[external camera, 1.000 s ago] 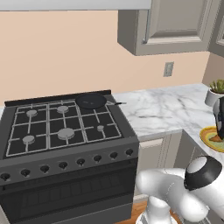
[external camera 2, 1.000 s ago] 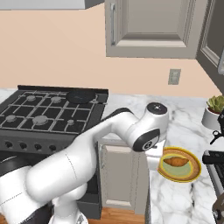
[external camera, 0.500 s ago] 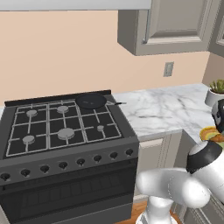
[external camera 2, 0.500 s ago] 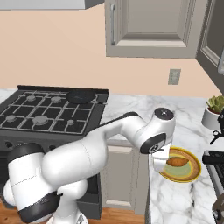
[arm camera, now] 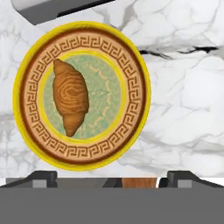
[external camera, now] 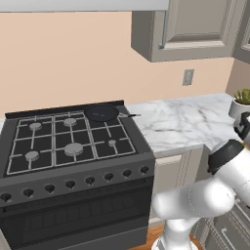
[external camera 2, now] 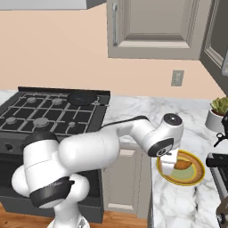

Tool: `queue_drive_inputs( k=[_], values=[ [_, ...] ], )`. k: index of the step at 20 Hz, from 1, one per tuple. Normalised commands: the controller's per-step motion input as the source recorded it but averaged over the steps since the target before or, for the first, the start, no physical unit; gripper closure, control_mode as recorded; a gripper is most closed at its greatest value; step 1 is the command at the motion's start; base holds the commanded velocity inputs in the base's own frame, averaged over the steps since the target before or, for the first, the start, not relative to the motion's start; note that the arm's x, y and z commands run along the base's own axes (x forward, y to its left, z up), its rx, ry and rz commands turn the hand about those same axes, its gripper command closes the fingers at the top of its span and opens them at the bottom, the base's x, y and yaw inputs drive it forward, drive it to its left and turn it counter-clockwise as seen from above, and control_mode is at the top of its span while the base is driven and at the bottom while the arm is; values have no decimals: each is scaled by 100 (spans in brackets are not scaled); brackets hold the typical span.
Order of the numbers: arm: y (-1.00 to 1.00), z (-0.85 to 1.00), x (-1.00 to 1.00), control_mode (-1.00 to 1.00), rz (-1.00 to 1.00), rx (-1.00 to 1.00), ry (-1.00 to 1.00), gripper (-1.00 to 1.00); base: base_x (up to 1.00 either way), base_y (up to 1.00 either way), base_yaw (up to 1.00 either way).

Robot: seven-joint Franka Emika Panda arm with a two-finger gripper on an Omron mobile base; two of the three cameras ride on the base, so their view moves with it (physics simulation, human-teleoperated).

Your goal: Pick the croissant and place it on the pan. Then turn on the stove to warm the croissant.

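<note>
The croissant point(arm camera: 70, 97), orange-brown and crescent-shaped, lies on the left half of a yellow-rimmed patterned plate point(arm camera: 141, 89) on the marble counter. My gripper point(arm camera: 111, 177) hangs open above the plate, with the croissant up and left of the gap between its fingertips. From the right base view the gripper point(external camera 2: 169, 168) hovers over the plate's left edge, with the croissant point(external camera 2: 182, 164) just beside it. The black pan point(external camera: 101, 113) sits empty on the stove's point(external camera: 73, 146) back right burner, its thin handle pointing right. It also shows as the pan point(external camera 2: 82, 97) on the stove point(external camera 2: 40, 113).
A potted plant point(external camera 2: 218, 112) stands at the back right of the marble counter point(external camera 2: 133, 113). A dark appliance point(external camera 2: 220, 161) sits just right of the plate point(external camera 2: 196, 177). Black knobs point(external camera: 71, 184) line the stove front. Wall cabinets hang above.
The arm has swung further right and the hand has come down a little over the plate. The gripper stays open. Croissant and pan have not moved.
</note>
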Motion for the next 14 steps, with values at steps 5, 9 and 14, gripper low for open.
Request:
queue_drive_inputs(
  k=[5,9,14],
  values=[
    [-16,-24,29,-100,0,1,0,-100,0,0,0],
    [-23,-22,29,-100,0,2,0,-100,0,0,0],
    [-27,-19,31,-100,0,2,0,-100,0,0,0]
  ],
)
